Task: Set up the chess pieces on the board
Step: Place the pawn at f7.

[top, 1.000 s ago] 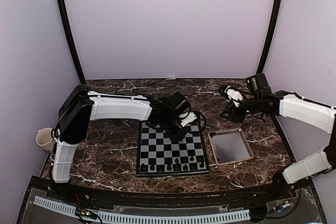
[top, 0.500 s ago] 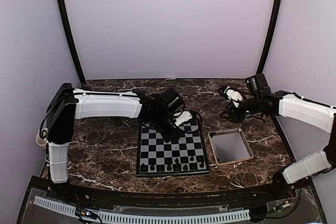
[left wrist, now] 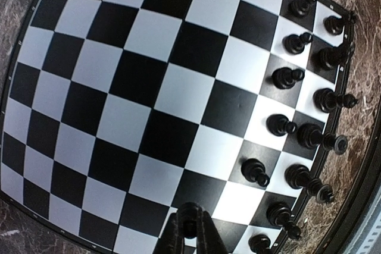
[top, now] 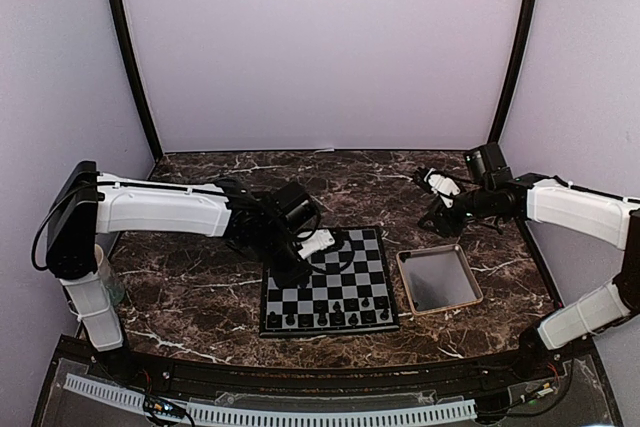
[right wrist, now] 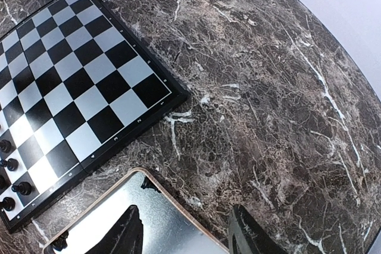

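Observation:
The board (top: 345,269) of black and pale squares lies at mid-table. Several dark chess pieces (top: 340,311) stand in its two near rows, which run down the right side in the left wrist view (left wrist: 309,136). My left gripper (top: 296,265) hangs over the board's left part, shut on a small dark chess piece (left wrist: 190,223) pinched between its fingertips above the squares (left wrist: 149,75). My right gripper (top: 432,213) hovers beyond the tray, away from the board. It is open and empty (right wrist: 186,239), with one finger (right wrist: 122,237) over the tray and the other (right wrist: 250,239) over the marble.
A tan-rimmed square tray (top: 461,261) with a shiny floor sits right of the board; its corner (right wrist: 156,185) shows under my right gripper. A pale cup (top: 108,279) stands at the far left behind my left arm. Purple walls enclose the marble table.
My left arm has swung from the board's middle back to its left part, nearer the front, and its jaws finished closing on the piece. The right arm has barely moved.

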{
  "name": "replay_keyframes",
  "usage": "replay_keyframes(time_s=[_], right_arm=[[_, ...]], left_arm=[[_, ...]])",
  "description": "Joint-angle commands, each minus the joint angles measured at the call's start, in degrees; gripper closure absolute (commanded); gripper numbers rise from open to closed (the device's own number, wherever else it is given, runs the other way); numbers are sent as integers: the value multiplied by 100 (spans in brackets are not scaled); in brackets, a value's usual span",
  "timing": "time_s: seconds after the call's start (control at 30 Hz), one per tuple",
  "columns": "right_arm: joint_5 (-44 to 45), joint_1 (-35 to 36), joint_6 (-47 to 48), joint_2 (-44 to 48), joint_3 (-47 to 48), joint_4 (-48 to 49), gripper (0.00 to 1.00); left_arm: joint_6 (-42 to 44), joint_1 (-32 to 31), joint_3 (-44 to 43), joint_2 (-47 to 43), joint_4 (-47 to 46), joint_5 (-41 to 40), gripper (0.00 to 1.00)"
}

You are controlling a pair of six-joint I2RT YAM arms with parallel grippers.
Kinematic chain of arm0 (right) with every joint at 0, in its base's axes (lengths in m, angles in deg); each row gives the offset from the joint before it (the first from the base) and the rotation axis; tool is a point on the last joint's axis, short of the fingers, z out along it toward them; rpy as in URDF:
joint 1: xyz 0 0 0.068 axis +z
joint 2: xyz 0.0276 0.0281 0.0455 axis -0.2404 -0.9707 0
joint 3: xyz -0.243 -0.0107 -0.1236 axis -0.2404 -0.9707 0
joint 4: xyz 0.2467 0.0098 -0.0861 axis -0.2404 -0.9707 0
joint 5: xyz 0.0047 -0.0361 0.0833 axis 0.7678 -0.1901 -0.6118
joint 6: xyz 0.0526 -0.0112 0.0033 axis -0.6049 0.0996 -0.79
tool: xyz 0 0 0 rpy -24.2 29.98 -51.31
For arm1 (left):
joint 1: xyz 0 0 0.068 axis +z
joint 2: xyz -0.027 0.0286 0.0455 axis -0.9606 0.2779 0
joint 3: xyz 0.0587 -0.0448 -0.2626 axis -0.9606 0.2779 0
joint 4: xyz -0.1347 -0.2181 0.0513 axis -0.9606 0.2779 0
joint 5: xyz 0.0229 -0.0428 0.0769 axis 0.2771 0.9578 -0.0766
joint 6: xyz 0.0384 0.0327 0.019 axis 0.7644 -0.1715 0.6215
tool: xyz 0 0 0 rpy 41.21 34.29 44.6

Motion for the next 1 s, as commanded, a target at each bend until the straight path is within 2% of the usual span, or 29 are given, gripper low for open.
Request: replay_keyframes(time_s=[0.0, 0.43, 0.97], right_arm=[[-34, -20, 47, -112, -16, 22, 50], [-32, -20, 86, -166, -29, 5, 50], [-86, -20, 111, -210, -29, -18, 50]], left_arm=[[96, -71, 290, -369, 147, 119, 96], [212, -182, 447, -220, 82, 684, 95], [210, -227, 443, 38, 50, 738, 92]])
